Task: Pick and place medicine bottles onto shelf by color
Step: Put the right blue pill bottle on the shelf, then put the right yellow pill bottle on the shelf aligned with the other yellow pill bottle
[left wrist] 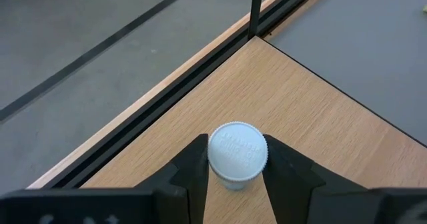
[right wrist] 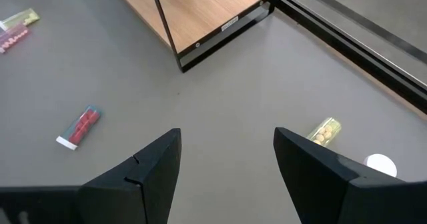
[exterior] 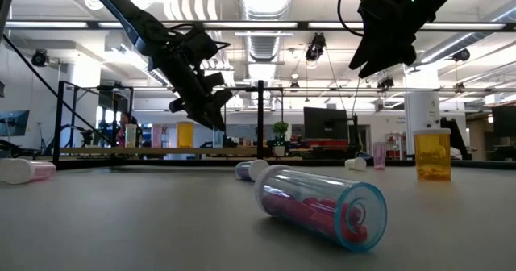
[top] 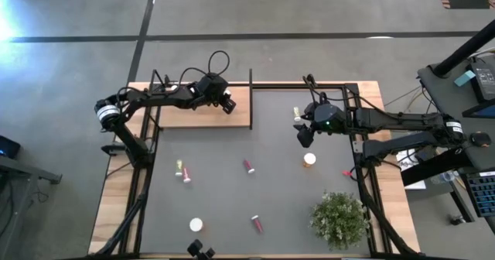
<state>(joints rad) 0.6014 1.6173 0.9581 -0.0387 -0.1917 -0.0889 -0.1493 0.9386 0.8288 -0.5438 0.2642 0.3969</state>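
My left gripper (top: 226,103) is over the right end of the light-wood shelf (top: 193,113) at the table's far left. It is shut on a small bottle with a white cap (left wrist: 237,151). My right gripper (top: 304,135) hangs open and empty above the table's right half, near a yellow-green bottle (top: 297,113) lying on its side. An orange bottle (top: 309,159) stands upright nearer the front. Pink bottles (top: 249,166) (top: 256,224) lie on the tabletop. A yellow-green and a pink bottle (top: 183,169) lie together at the left. My left gripper pinches the bottle's white cap (left wrist: 220,159) between its two fingers, one on each side of its rim. The fingers come from above, pointing down at the shelf. The bottle is upright, cap up. Whether its base is on the shelf, the cap hides.
A bushy green plant (top: 339,217) stands at the near right corner. A white-capped bottle (top: 196,224) sits near the front left. A thin dark post (left wrist: 254,11) rises at the shelf's far corner. In the low view a pink bottle (exterior: 322,210) lies close to the camera.
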